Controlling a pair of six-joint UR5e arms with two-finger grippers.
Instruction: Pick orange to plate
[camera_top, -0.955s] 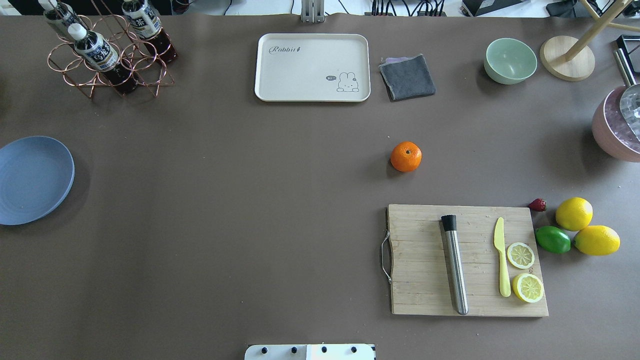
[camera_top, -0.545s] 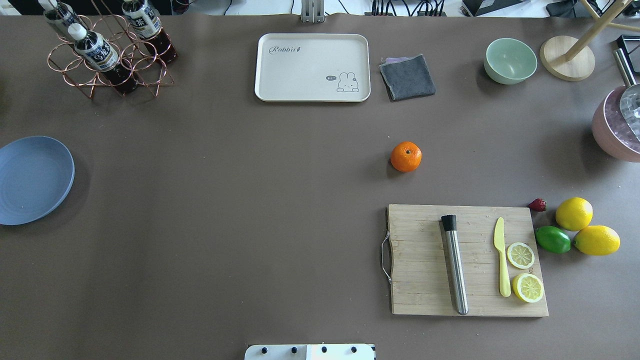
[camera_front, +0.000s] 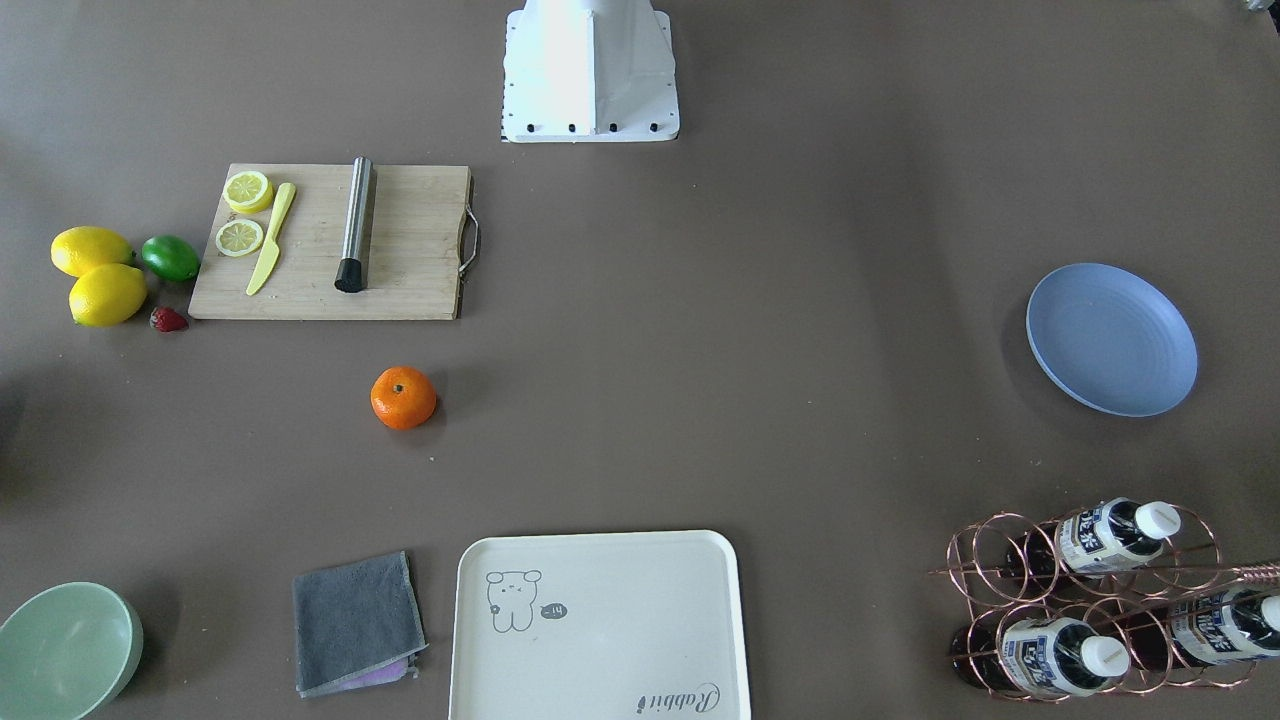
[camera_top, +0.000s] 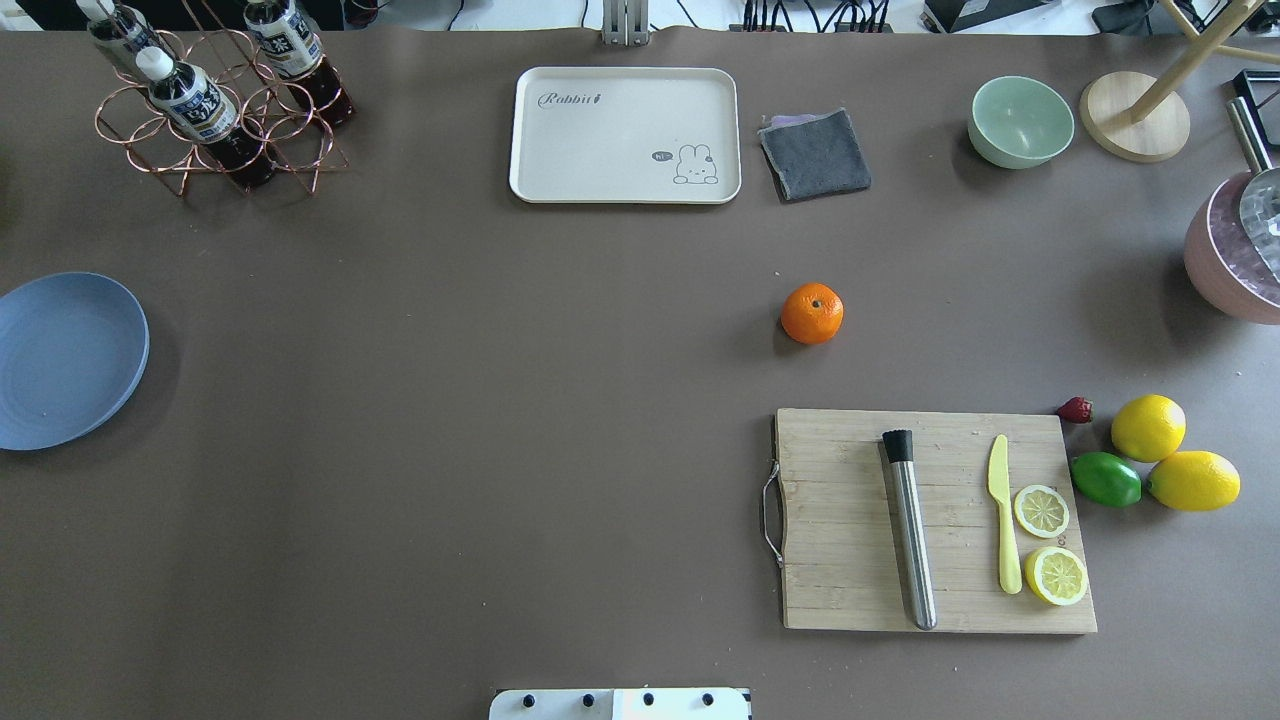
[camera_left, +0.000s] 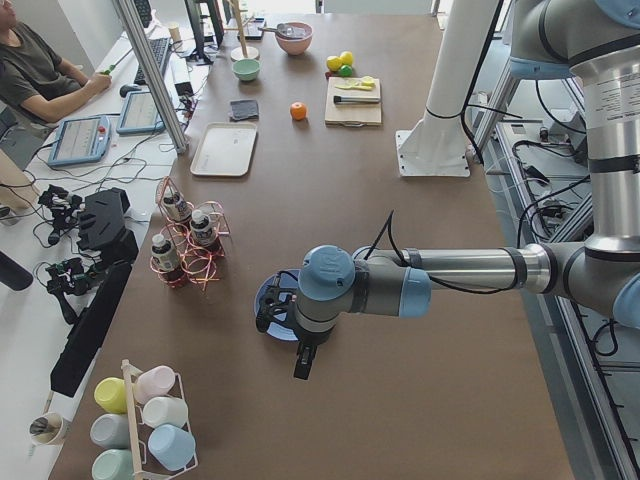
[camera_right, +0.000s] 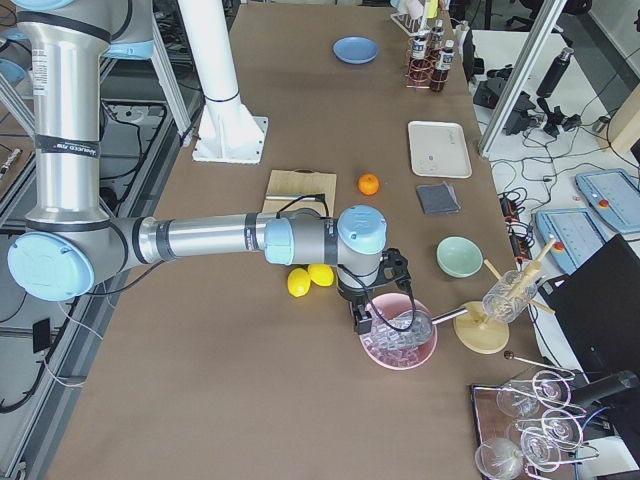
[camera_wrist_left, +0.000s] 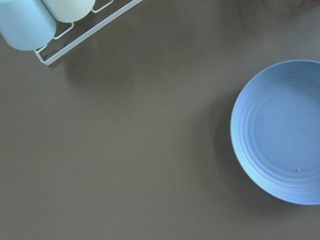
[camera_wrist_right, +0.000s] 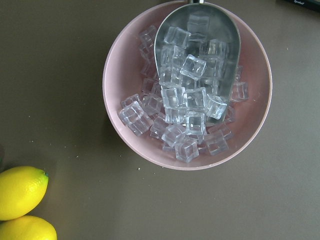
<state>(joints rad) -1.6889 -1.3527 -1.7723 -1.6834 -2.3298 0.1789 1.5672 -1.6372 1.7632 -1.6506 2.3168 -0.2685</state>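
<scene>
The orange (camera_top: 812, 313) is seen on bare table just past the far edge of the cutting board (camera_top: 850, 520), near the handle-side corner, with a gap between, nothing touching it. Open table is left all around the fruit.

The plate (camera_top: 60, 360) is set well away from the board on the robot's left, in from the table edge, empty. A wide bare stretch is seen between the board's handle and the plate.

Farther out from the board than the orange, along the far table edge: tray (camera_top: 625, 135), grey cloth (camera_top: 815, 153), green bowl (camera_top: 1020, 120). Off the board's right edge, two lemons (camera_top: 1148, 427) and a lime (camera_top: 1105, 479) are bunched, and a strawberry (camera_top: 1075, 409) sits at its far right corner.

The left gripper (camera_left: 303, 362) is held above the table by the plate, far from the board; how far it is parted cannot be told. The right gripper (camera_right: 362, 320) is held over a pink bowl of ice (camera_wrist_right: 120, 65), beyond the lemons from the board; its spread cannot be told either.
</scene>
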